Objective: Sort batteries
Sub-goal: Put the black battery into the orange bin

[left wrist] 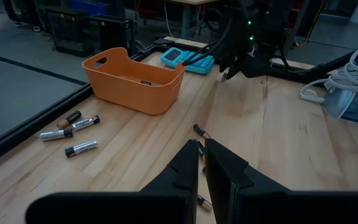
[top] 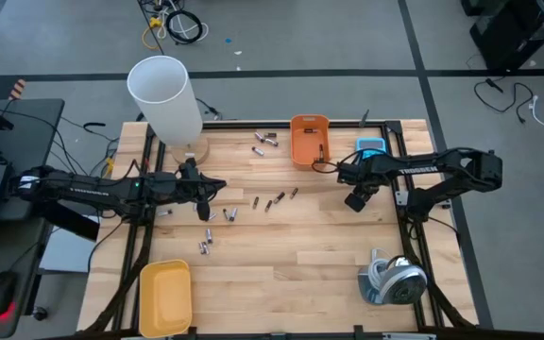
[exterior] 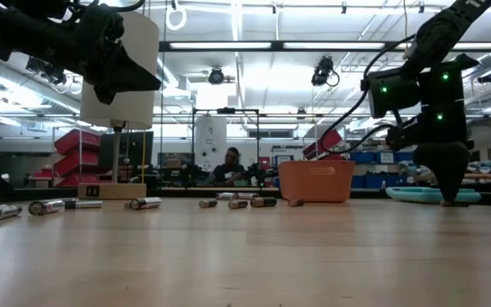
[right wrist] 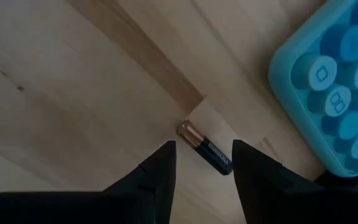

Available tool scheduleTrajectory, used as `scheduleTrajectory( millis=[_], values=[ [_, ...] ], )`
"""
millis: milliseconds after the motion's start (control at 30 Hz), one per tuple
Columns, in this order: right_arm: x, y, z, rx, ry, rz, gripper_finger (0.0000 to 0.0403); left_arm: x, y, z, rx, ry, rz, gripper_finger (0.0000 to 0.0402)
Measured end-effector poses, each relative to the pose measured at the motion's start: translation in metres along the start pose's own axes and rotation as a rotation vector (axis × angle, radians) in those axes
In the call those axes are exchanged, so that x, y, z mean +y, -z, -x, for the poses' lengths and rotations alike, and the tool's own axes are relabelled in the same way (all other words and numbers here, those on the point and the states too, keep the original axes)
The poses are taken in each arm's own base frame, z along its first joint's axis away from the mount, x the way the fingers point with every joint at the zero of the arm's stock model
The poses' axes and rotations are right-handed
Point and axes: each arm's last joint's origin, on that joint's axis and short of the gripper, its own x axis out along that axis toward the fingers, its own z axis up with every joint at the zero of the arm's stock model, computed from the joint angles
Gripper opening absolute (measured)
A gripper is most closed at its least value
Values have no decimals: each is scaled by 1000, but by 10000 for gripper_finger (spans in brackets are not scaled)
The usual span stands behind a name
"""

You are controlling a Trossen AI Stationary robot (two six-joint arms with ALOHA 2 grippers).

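The right tool [right wrist: 201, 171] points straight down at the worktop [top: 291, 274], its two fingers standing apart and gripping nothing. A single dark battery [right wrist: 205, 148] with a copper-coloured end lies flat on the wood in the gap between those fingertips, touching neither that can be seen. Its label print is too small to read. Just beside it, toward 2 o'clock in the wrist view, sits the blue calculator [right wrist: 334, 87]; its round keys carry symbols, a 0 among them.

In the high view this right tool [top: 355, 201] hangs at about 3 o'clock of the worktop, with the orange bin [top: 309, 139] at its 11 o'clock and the calculator [top: 371, 145] at its 12.

The left tool [top: 207, 210] hovers left of centre, its fingers [left wrist: 188, 168] pressed nearly together with nothing visible between them. Loose batteries [top: 274, 200] lie scattered from its 3 o'clock toward the middle, a few more [top: 205, 243] at its 6 o'clock, and another group [top: 265, 142] near the far edge beside the bin.

White lettering runs along both arms but cannot be read with certainty.

The near half of the worktop is mostly bare wood, with a yellow tray [top: 165, 297] at the 7 o'clock corner and a coiled cable bundle [top: 391, 279] at 5 o'clock. A white cylinder [top: 165, 97] stands at 11 o'clock.
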Motion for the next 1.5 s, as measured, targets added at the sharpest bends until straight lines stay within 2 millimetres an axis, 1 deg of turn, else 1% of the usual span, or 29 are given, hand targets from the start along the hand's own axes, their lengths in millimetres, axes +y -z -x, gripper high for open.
scheduleTrajectory(
  millis=[167,467,567,800,1000,1167,1500],
  values=[
    [1,2,-7,-16,-16,28,144,0,0,0,0,0,0,30],
    [1,2,-7,-27,-4,-10,143,0,0,0,0,0,0,30],
    [0,1,-8,-24,-8,-87,143,0,0,0,0,0,0,30],
    [-4,5,-14,28,-62,-330,141,0,0,0,0,0,2,30],
    [-4,5,-15,45,-90,-362,141,0,0,0,0,0,3,30],
    [-3,4,-15,54,-119,-384,120,0,0,0,1,0,5,30],
    [-2,3,-15,41,-121,-362,55,0,0,0,1,0,4,30]
  ],
)
